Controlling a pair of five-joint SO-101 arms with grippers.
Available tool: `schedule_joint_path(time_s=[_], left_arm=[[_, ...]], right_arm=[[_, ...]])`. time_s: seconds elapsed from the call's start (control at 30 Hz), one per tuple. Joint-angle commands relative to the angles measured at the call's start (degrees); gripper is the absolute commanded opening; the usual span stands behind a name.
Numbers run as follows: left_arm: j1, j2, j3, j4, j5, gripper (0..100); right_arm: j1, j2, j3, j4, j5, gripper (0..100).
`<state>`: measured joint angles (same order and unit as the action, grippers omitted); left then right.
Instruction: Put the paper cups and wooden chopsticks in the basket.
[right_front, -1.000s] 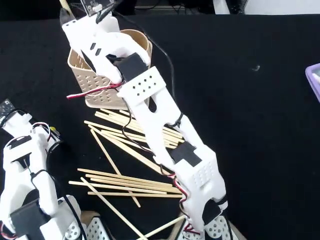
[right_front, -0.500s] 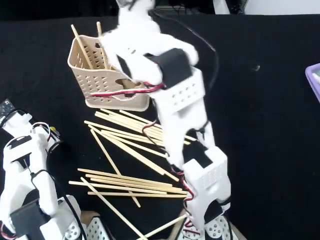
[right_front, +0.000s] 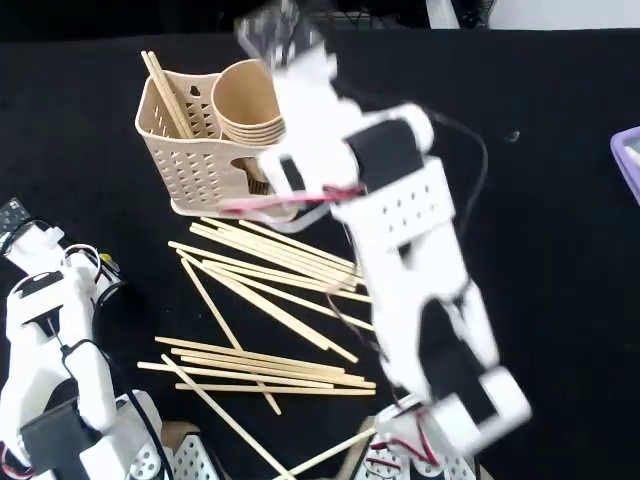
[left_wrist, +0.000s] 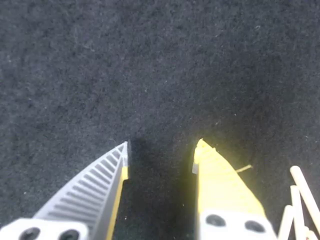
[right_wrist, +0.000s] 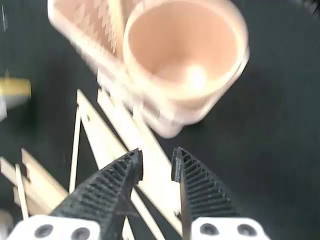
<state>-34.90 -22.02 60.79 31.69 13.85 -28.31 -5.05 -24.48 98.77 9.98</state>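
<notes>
A beige perforated basket stands at the back left of the black mat. A stack of paper cups sits inside it, with a few wooden chopsticks leaning in its left corner. Several more chopsticks lie scattered on the mat in front of the basket. My right gripper hangs above the cups and the loose chopsticks, slightly open and empty. Low over bare mat, my left gripper stands open with nothing between its fingers. The left arm sits at the front left.
A second group of chopsticks lies near the front edge between the two arm bases. Chopstick ends show beside the left gripper. A purple object pokes in at the right edge. The right half of the mat is bare.
The right arm has moved away from the basket and swung back to the right, blurred in motion. Chopsticks now stand in the basket and the cups are uncovered. The left arm has not moved.
</notes>
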Motion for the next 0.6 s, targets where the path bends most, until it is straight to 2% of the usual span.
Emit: schedule_joint_path(time_s=[0.0,0.1,0.27,0.43,0.57], left_arm=[[-0.22,-0.18,-0.66,-0.97,0.35,21],[-0.22,-0.18,-0.66,-0.97,0.35,21],[-0.22,-0.18,-0.66,-0.97,0.35,21],[-0.22,-0.18,-0.57,-0.97,0.35,21],[-0.22,-0.18,-0.48,-0.97,0.26,21]], right_arm=[[2.81,-14.46,26.42,-7.74,7.30,10.7],[6.15,-22.20,45.67,-18.64,14.15,12.1],[11.69,-26.24,67.21,-36.22,23.82,25.1],[13.71,-17.71,78.11,-55.12,28.40,22.7],[14.42,-7.08,79.43,-65.85,29.80,21.8]])
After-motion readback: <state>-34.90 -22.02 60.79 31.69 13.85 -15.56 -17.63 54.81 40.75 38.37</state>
